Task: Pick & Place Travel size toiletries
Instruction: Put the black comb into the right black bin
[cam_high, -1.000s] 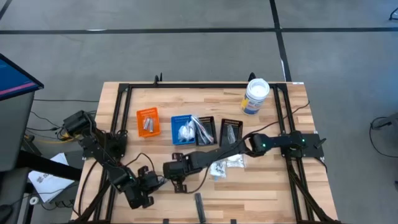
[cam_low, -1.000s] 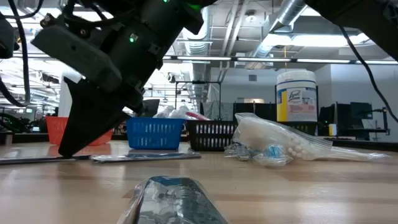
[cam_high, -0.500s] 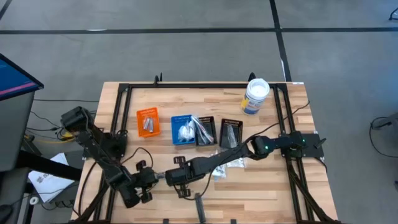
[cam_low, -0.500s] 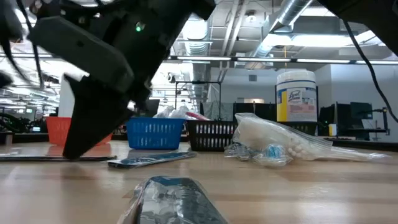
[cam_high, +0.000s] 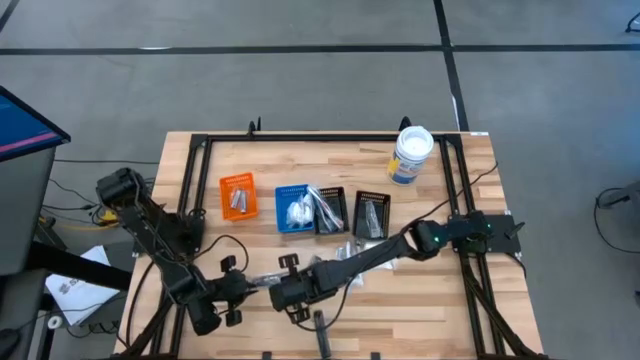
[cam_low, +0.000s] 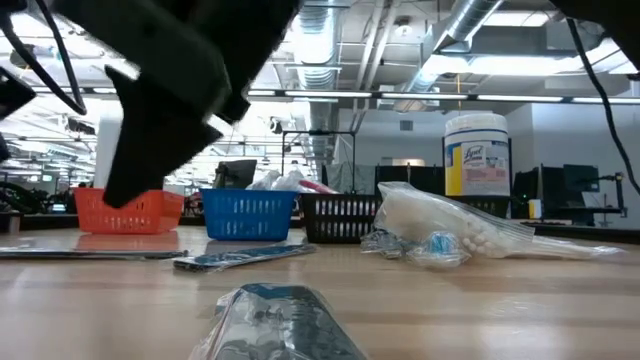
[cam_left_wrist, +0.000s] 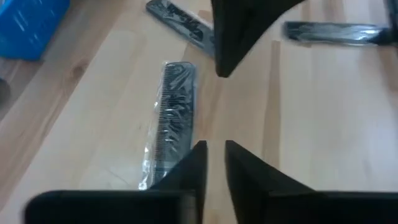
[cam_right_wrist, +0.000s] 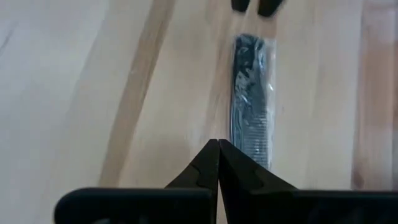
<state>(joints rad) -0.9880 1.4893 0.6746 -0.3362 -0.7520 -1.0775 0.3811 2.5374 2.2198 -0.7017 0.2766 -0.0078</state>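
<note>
The right gripper (cam_high: 292, 297) hovers low over the front-middle of the wooden table (cam_high: 440, 290), its fingers (cam_right_wrist: 217, 163) pressed together and holding nothing. Its arm reaches in a long diagonal from the right edge of the table. Just beyond its tips, in the right wrist view, lies a black comb in a clear wrapper (cam_right_wrist: 251, 96), flat on the wood and not touched by the gripper.

The left gripper (cam_high: 232, 300) sits near the front-left of the table, close beside the right one, its two fingers (cam_left_wrist: 191, 167) standing a narrow gap apart — empty as well. In the left wrist view the same wrapped comb (cam_left_wrist: 169, 118) lies ahead of those fingers, and two more dark wrapped sticks lie farther off: one (cam_left_wrist: 180, 17) partly hidden behind the other arm's gripper, one (cam_left_wrist: 333, 31) well to the side.

Toward the back of the table stand four small bins in a row: an orange bin (cam_high: 237, 195), a blue bin (cam_high: 292, 209) holding white crinkly packets, and two black bins (cam_high: 368, 213). A loose clump of clear-wrapped packets (cam_low: 440, 230) lies in front of the black bins (the low view shows white and blue inside the wrapping). A white tub with a blue label (cam_high: 411, 154) stands at the back right.
</note>
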